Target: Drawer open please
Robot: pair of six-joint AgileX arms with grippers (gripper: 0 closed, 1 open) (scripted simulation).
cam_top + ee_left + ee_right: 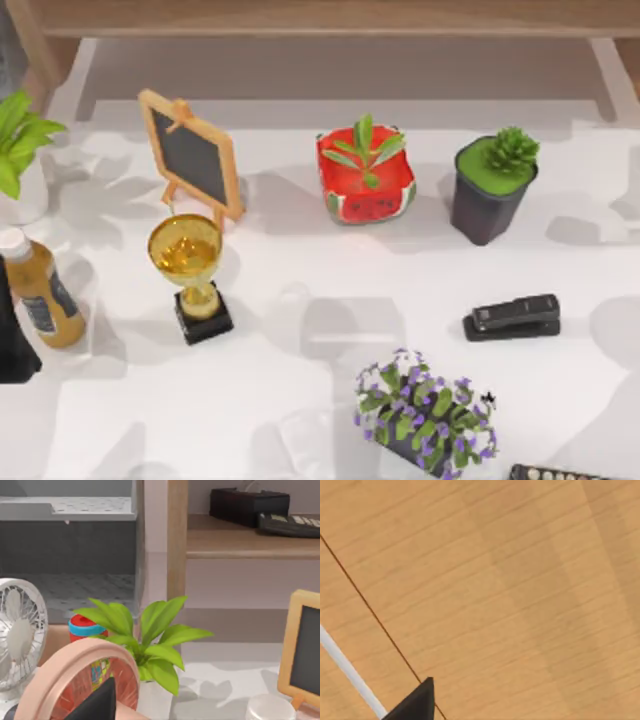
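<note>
The right gripper (410, 705) sits close against the wooden drawer (510, 590), its white handle (347, 672) just beside the fingertip; whether it is open, I cannot tell. The drawer likely slides stiffly and straight, so grip that thin, rigid, possibly slippery handle squarely.

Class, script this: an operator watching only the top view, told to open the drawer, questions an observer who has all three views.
Operator: Where is the drawer front?
Observer: The right wrist view faces a wooden panel crossed by a thin dark seam; possibly that is it.
Operator: Any handle?
Observer: A white bar runs beside that seam, close to the right gripper.
Operator: And the left gripper?
Observer: The left gripper is near a white fan and a pink-rimmed disc.
</note>
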